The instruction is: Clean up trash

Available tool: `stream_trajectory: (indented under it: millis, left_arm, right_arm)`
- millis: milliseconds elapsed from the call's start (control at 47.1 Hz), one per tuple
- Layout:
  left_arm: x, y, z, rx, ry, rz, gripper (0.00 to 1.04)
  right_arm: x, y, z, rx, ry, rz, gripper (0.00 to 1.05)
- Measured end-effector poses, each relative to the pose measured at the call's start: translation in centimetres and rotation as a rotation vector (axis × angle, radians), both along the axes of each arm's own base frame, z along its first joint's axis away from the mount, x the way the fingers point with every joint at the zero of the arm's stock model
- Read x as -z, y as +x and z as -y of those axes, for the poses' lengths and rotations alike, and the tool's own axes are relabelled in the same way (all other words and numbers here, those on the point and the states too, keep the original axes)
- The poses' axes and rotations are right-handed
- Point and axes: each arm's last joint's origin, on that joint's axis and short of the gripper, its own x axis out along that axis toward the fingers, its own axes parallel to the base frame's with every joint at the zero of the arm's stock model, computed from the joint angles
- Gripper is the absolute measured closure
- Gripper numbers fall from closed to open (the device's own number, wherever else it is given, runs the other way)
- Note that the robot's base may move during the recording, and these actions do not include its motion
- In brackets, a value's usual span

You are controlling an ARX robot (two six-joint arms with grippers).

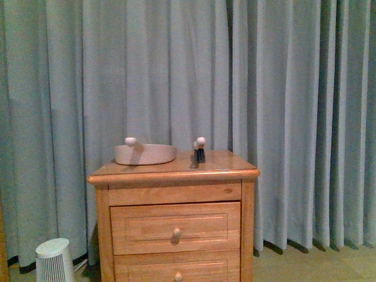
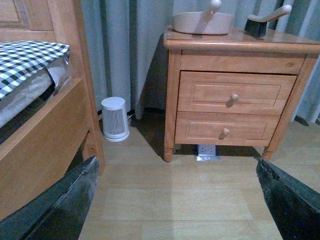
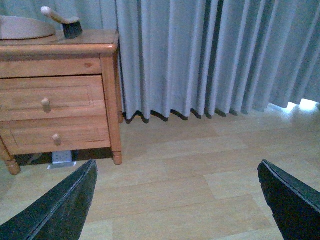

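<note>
Jaws wide apart on left gripper (image 2: 176, 162) and right gripper (image 3: 176, 164) — over wood floor (image 3: 200, 210), nightstand (image 1: 176, 176) ahead.

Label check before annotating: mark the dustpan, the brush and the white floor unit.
dustpan (image 1: 145, 154), front view, on its outer wall.
brush (image 1: 200, 155), front view, on the black bristles.
white floor unit (image 2: 115, 121), left wrist view, on its ribbed side.

Our left hand (image 2: 176, 161) holds its two dark fingers (image 2: 65, 205) spread wide apart, angled forward and down. Our right hand (image 3: 176, 162) is spread just as wide, its dark fingers (image 3: 287, 195) likewise angled forward and down.
</note>
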Motion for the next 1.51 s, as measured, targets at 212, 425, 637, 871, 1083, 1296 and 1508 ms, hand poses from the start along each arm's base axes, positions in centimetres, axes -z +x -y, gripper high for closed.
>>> stream_trajectory:
  millis: [212, 425, 637, 871, 1083, 1296, 1508]
  left_arm:
    - [0.0, 0.0, 0.0, 0.0, 0.0, 0.0, 0.08]
    - [0.0, 0.0, 0.0, 0.0, 0.0, 0.0, 0.08]
    - [0.0, 0.0, 0.0, 0.0, 0.0, 0.0, 0.08]
    - [0.0, 0.0, 0.0, 0.0, 0.0, 0.0, 0.08]
    - [0.0, 0.0, 0.0, 0.0, 0.0, 0.0, 0.08]
    - [0.0, 0.0, 0.0, 0.0, 0.0, 0.0, 0.08]
    - [0.0, 0.0, 0.0, 0.0, 0.0, 0.0, 0.08]
  right_arm:
    - [0.0, 0.0, 0.0, 0.0, 0.0, 0.0, 0.08]
    - [0.0, 0.0, 0.0, 0.0, 0.0, 0.0, 0.08]
    - [0.0, 0.0, 0.0, 0.0, 0.0, 0.0, 0.08]
    - [0.0, 0.0, 0.0, 0.0, 0.0, 0.0, 0.08]
    - [0.0, 0.0, 0.0, 0.0, 0.0, 0.0, 0.08]
    - [0.0, 0.0, 0.0, 0.0, 0.0, 0.0, 0.08]
    - [0.0, 0.0, 0.0, 0.0, 0.0, 0.0, 0.08]
